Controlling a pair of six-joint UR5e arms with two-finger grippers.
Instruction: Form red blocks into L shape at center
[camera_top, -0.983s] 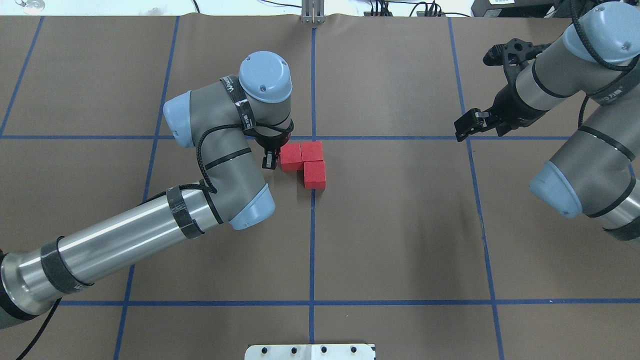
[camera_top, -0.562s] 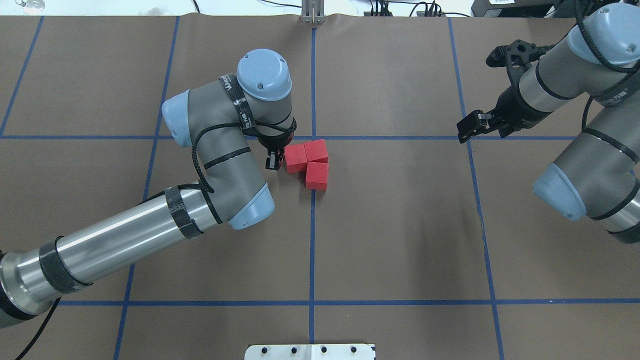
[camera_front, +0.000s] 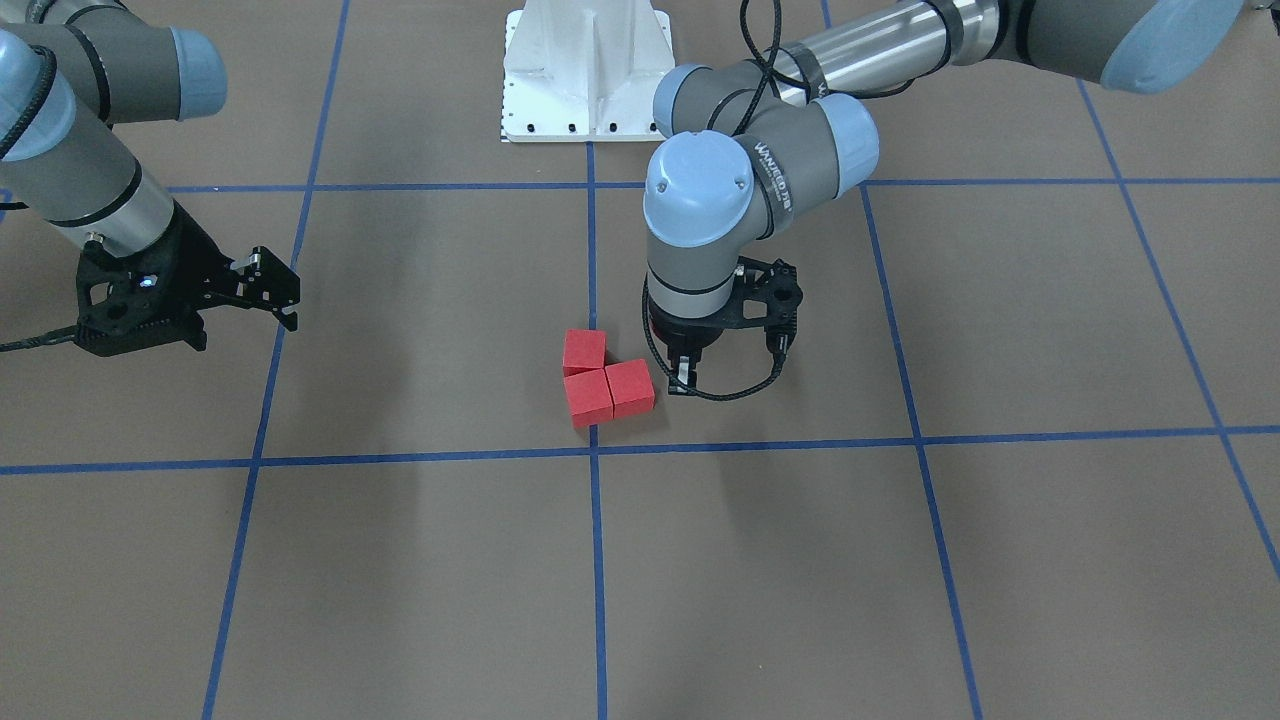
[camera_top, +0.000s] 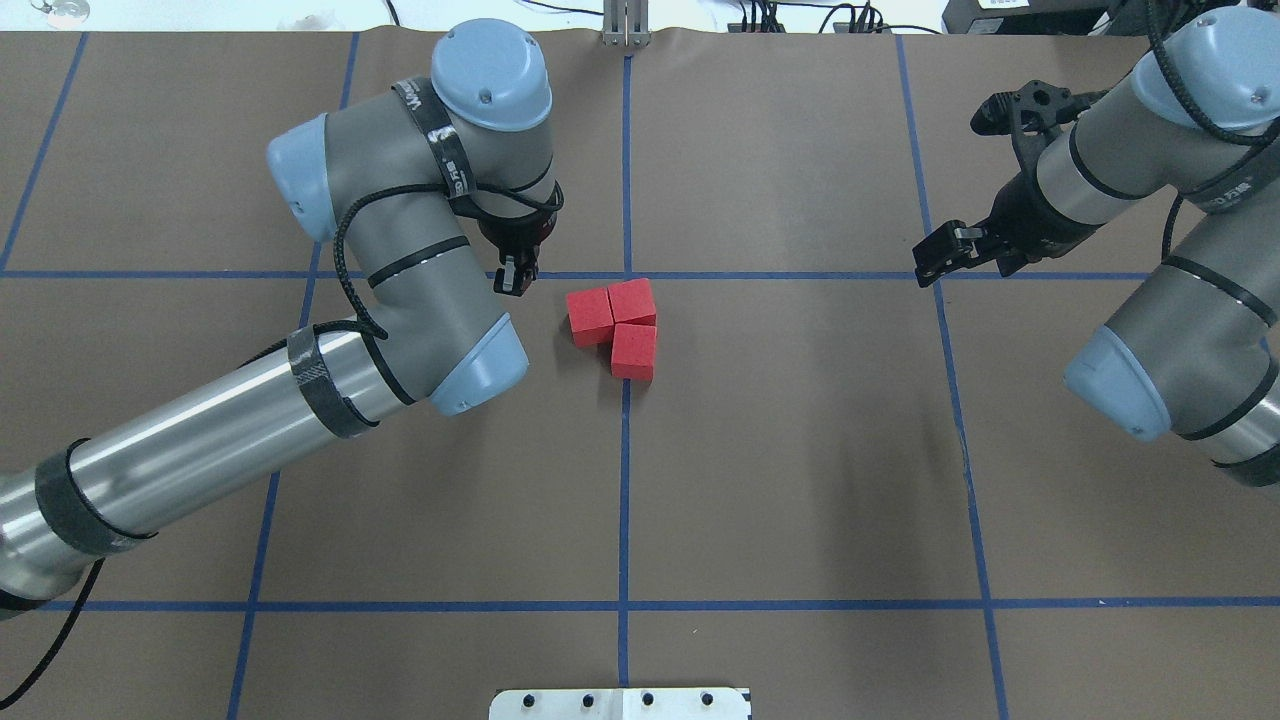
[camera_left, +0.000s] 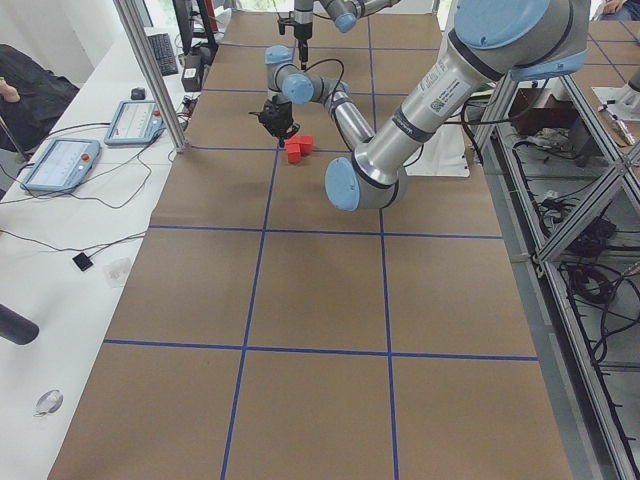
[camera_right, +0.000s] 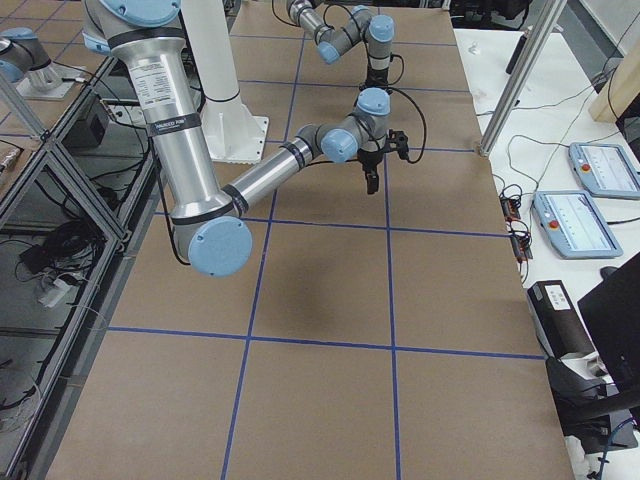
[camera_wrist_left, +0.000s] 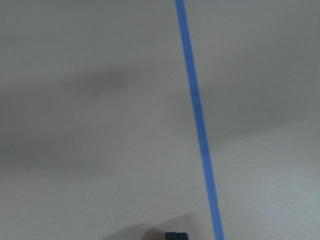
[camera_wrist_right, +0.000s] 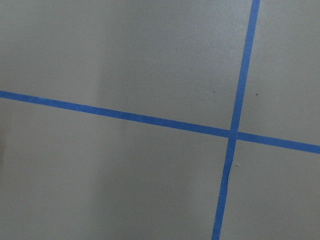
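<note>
Red blocks (camera_top: 612, 328) in L; left end effector (camera_top: 510, 278) half-hidden (under wrist)

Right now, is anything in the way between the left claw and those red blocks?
Nothing visible. Only bare brown paper lies between the left gripper and the red blocks, which sit apart from it beside the tape crossing.

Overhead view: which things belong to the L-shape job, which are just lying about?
Job: red blocks, already an L; center tape crossing; left gripper, near them, not touching.
Lying about: white base plate; right gripper, off to the side.
</note>
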